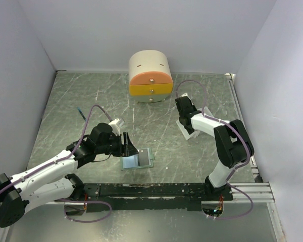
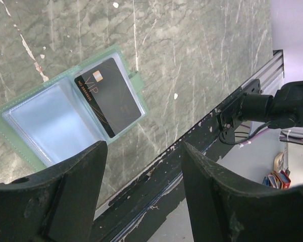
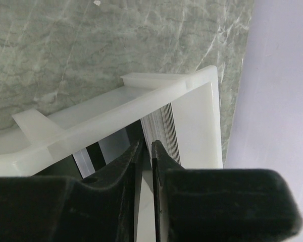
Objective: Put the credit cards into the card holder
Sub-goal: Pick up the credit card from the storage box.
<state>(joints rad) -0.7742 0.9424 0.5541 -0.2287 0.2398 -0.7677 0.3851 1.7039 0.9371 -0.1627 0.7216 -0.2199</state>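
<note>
The card holder lies open on the table near the front edge, its pale blue pockets facing up. One black credit card sits in its right pocket. My left gripper hovers just left of the holder; in the left wrist view its gripper is open and empty. My right gripper reaches down into the white tray. Its jaws are almost together, a thin slit apart, dipped into the upright stack of credit cards. I cannot tell whether a card is in the slit.
A round cream-and-orange drawer box stands at the back middle. The tray's white rim crosses in front of the right fingers. A dark rail runs along the table's near edge. White walls enclose the left, back and right.
</note>
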